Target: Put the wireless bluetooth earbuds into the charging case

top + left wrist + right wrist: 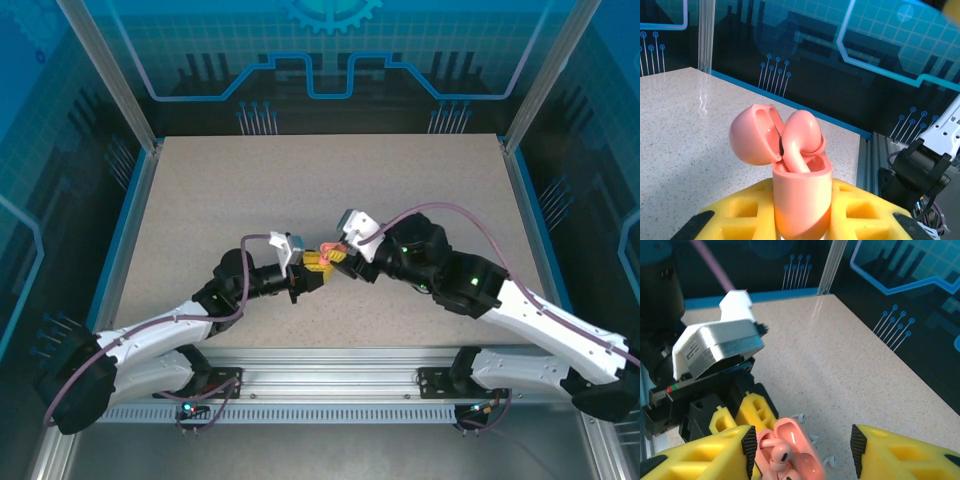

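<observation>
Pinching the pink case [802, 200] by its lower body at the bottom centre of the left wrist view, the left gripper [802, 225] holds it upright, with the lid [752, 135] flipped open to the left. A pink earbud [800, 137] stands in the case's mouth, stem down in a well, head riding high and leaning. In the right wrist view the right gripper [802, 447] hangs spread at the bottom edge, its jaws either side of the case and gripping nothing. Just above it, at lower centre, white earbuds [799, 416] lie loose on the desk [855, 365]. The step in hand looks like seating the pink earbud. The next move probably calls for a light press on its head until it drops home, then closing the lid, with the left grip kept steady.
</observation>
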Robot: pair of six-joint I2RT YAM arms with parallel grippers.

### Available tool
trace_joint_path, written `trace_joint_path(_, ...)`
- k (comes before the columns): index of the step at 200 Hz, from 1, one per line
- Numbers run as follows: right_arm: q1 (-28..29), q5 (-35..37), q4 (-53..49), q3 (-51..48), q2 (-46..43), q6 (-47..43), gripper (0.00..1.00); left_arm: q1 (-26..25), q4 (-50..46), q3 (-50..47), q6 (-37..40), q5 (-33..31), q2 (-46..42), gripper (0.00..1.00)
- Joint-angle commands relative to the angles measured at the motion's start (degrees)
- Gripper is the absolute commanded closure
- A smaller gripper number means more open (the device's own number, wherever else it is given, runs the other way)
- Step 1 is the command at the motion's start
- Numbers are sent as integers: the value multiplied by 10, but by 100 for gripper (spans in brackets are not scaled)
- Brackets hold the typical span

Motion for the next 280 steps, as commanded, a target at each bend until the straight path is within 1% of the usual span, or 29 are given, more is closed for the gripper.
trace_joint_path(1,-27,-22,-40,28,-18,50,41,-4,38,-1,-11,10,-10,96)
trace_joint_path(43,-83,-21,-121,39,-13,83,34,-4,62,-2,-20,15,-10,96)
trace_joint_path(67,-85,-34,-146,46,6,83,29,-4,67,-2,-14,20,-10,96)
trace_joint_path(97,-85,-73,-149,62,34,78,15,-4,72,-5,-1,24,-9,96)
trace_joint_path(111,-86,-80,-148,67,44,77,11,-4,80,-7,4,26,-9,96)
trace_joint_path(162,-91,-64,-139,74,55,88,11,-4,79,-10,24,31,-13,97)
trace_joint_path(226,-94,-58,-142,86,81,94,11,-4,80,-10,28,36,-12,96)
trace_joint_path(280,-95,-78,-138,91,96,92,10,-4,79,-10,28,37,-13,96)
